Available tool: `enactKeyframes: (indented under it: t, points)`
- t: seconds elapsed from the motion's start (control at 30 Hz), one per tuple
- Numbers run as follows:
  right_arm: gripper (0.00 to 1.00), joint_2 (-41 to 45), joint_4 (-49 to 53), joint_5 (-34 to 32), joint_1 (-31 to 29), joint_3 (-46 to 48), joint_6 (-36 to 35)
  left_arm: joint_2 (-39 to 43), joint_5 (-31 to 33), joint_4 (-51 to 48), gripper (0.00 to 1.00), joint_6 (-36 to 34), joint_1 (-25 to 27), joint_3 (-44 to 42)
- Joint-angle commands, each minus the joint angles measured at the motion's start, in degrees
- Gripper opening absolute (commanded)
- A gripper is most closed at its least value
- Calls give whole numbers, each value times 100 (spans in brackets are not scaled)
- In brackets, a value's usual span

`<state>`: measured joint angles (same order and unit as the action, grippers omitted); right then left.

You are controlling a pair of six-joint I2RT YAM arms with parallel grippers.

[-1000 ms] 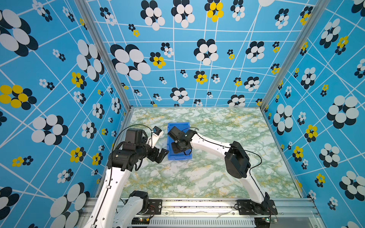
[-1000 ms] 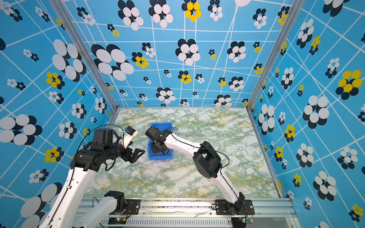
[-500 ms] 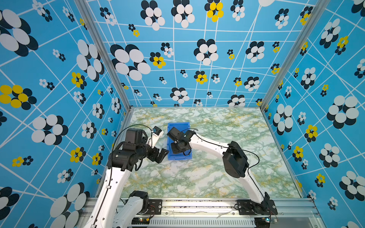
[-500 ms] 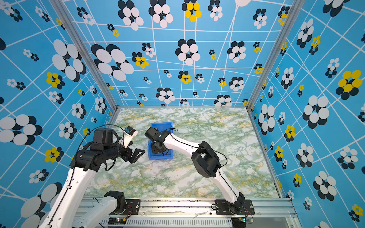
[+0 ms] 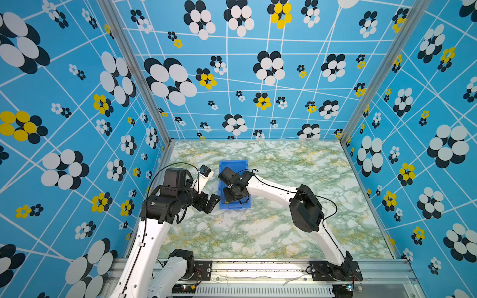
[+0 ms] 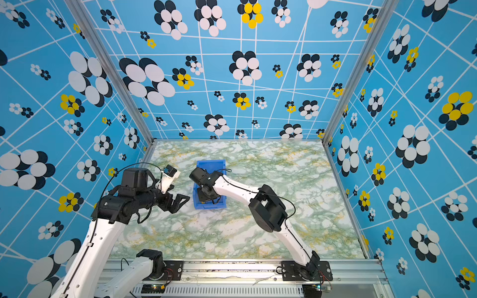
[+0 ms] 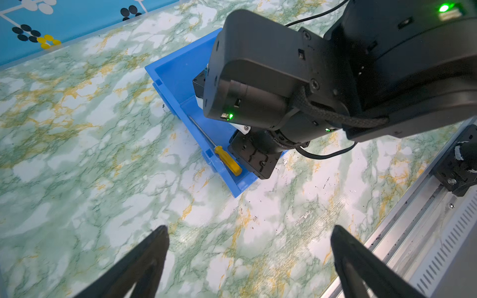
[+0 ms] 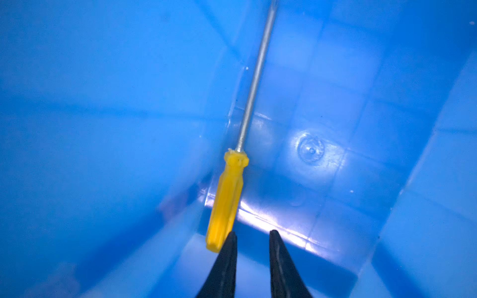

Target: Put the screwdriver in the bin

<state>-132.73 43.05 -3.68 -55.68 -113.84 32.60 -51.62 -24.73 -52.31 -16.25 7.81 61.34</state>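
Observation:
The blue bin (image 5: 232, 165) (image 6: 210, 163) stands on the marble table left of the middle. The screwdriver (image 8: 227, 201) (image 7: 228, 160), with a yellow handle and a thin silver shaft, lies inside along one long wall of the bin (image 7: 175, 67). My right gripper (image 8: 251, 233) reaches down into the bin. Its jaws stand a little apart with nothing between them, one fingertip beside the handle's end. In both top views the right wrist (image 5: 233, 192) hides most of the screwdriver. My left gripper (image 7: 249, 229) (image 5: 213, 202) hangs wide open over bare table just left of the bin.
Patterned blue walls close in the table on three sides. A metal rail (image 5: 258, 265) with the arm bases runs along the near edge. The right arm's elbow (image 5: 305, 206) sits over the table's middle.
The right arm's elbow has drifted slightly left. The left arm and the bin have not moved.

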Motion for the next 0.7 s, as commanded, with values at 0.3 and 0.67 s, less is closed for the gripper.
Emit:
enactKeyframes:
  t: [0.3,0.67]
  points:
    - [25,170,41,-8,40,-229,47,-13,-137,25,99,61,-61,57]
    - [26,1150,-10,-229,31,40,-4,12,-58,194,79,78,-69,-135]
